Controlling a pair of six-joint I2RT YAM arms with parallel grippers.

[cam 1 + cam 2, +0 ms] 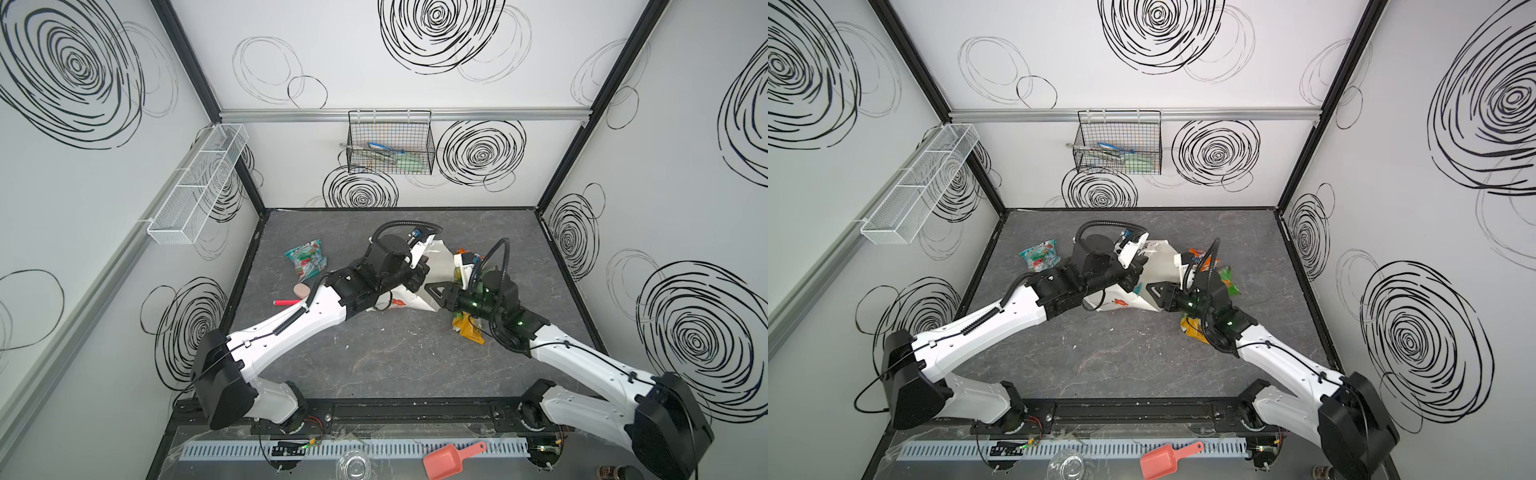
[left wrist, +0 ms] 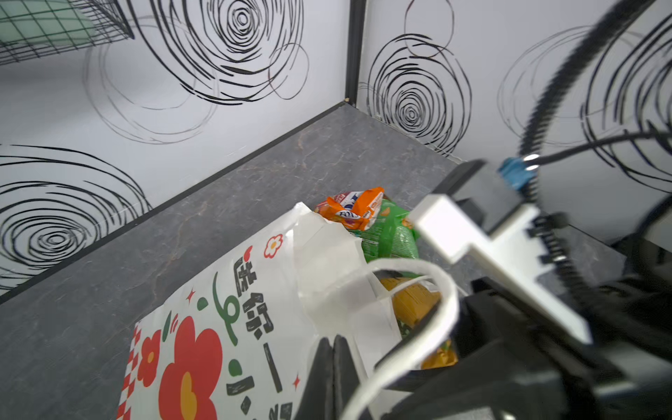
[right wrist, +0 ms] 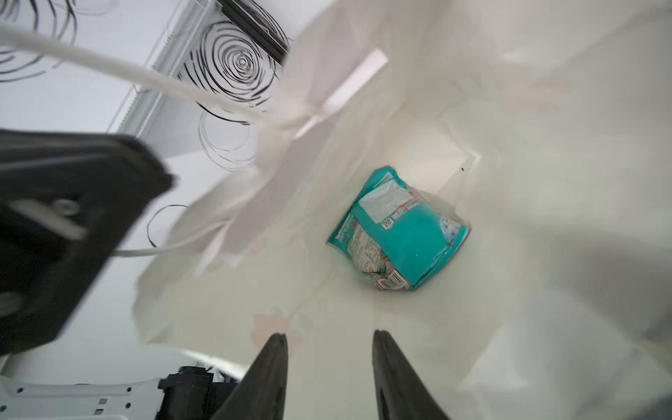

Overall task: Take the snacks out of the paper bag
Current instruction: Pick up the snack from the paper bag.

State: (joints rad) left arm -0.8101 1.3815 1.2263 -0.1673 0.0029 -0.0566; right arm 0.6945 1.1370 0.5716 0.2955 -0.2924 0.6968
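Paper bag (image 2: pixel 232 327): white, red flower prints, red checkered edge, black characters. It lies on its side mid-bench, mouth toward the right arm, with its white handle (image 2: pixel 442 320) looping at the mouth.

Left gripper (image 2: pixel 332 378): clenched on the bag's upper rim, and the mouth stands open. Right gripper (image 3: pixel 328 334): released, fingers apart with nothing between them, at the bag mouth and pointing inward.

Bag contents: one teal packet (image 3: pixel 398 232), crinkled, label side up, at the far bottom, well apart from the right gripper.

Out on the bench (image 1: pixel 395 365):
- teal-white packet (image 1: pixel 306 259), left of the bag
- orange packet (image 2: pixel 354 207) on top of a green packet (image 2: pixel 391 236), just past the bag mouth
- yellow packet (image 1: pixel 467 330), partly under the right arm

Black wire basket (image 1: pixel 390 143) on the rear wall holds utensils, type unclear.

Bare bench shows between the two arms toward the front rail. The packets beside the right arm sit well away from the right wall
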